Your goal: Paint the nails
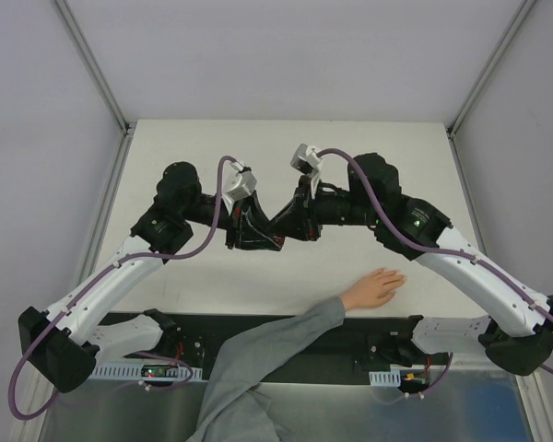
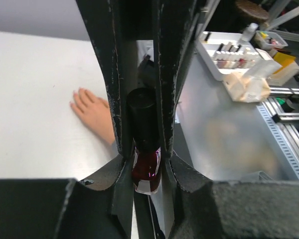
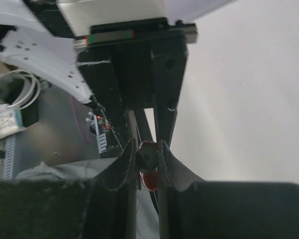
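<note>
Top view: both arms meet above mid-table, and the hand (image 1: 373, 289) lies flat, palm down, on the table (image 1: 212, 285) near the front edge, right of centre and well apart from the grippers. Its sleeve (image 1: 258, 359) runs back toward the near edge. The nails are too small to make out here.

Left wrist view: the left gripper (image 2: 147, 168) is clamped narrow on the glass body of a bottle (image 2: 147, 172) holding dark red liquid. The cap (image 2: 142, 119) is black and sits between the right gripper's fingers (image 2: 167, 89). Only this view shows the nails (image 2: 81, 91), at the tips of the spread digits, on the table to the left of the bottle and clear of it. It also shows a white tray (image 2: 205, 50) on a metal bench, holding a row of small bottles; their labels are too small to read.

Right wrist view: the right gripper (image 3: 147, 155) is pinched narrow on the cap, seen end-on, with the red glass just below. A green-and-red strip (image 3: 112, 36) crosses the opposing gripper's body; no lettering is legible.
</note>
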### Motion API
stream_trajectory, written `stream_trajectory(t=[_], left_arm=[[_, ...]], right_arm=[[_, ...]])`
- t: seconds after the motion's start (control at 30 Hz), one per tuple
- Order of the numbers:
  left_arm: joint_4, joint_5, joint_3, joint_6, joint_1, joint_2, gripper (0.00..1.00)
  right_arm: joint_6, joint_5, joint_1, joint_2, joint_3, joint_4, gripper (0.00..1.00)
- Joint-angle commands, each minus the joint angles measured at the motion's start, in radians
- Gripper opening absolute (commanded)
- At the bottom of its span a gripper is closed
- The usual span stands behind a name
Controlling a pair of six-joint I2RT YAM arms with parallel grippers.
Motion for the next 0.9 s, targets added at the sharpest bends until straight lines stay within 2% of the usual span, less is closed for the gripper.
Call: stream_trajectory(t=[0.0, 0.17, 0.23, 0.27, 0.33, 0.37, 0.47, 0.57, 0.63, 0.87], left_arm=[[0.222, 0.215, -0.005, -0.056, -0.01, -0.073, 0.0], [0.181, 0.142, 0.007, -0.027, -0.009, -0.056, 0.0], [0.109, 0.044, 0.015, 0.033, -0.009, -0.064, 0.0], [0.084, 0.002, 0.015, 0.076, -0.009, -0.068, 0.0], [0.027, -0.124, 0.015, 0.116, -0.009, -0.082, 0.0], [0.018, -0.166, 0.013, 0.136, -0.009, -0.087, 0.0], [-0.043, -0.278, 0.024, 0.187, -0.009, -0.09, 0.0], [-0.077, -0.352, 0.033, 0.207, -0.01, -0.079, 0.0], [-0.097, -0.374, 0.039, 0.214, -0.01, -0.07, 0.0], [-0.116, -0.449, 0.047, 0.231, -0.013, -0.056, 0.0]], right_arm=[[-0.038, -0.299, -0.024, -0.029, -0.03, 0.127, 0.01], [-0.004, -0.245, -0.033, -0.038, -0.047, 0.15, 0.01], [0.037, -0.136, -0.03, -0.035, -0.03, 0.132, 0.15], [0.049, -0.094, -0.03, -0.032, -0.003, 0.095, 0.32], [0.092, 0.054, -0.029, -0.023, 0.031, 0.047, 0.44], [0.12, 0.104, -0.027, -0.023, 0.045, -0.003, 0.55], [0.161, 0.291, -0.003, -0.026, 0.103, -0.094, 0.69], [0.204, 0.4, 0.01, -0.021, 0.157, -0.187, 0.77], [0.226, 0.48, 0.011, 0.005, 0.221, -0.252, 0.78], [0.229, 0.56, 0.051, 0.138, 0.433, -0.442, 0.72]])
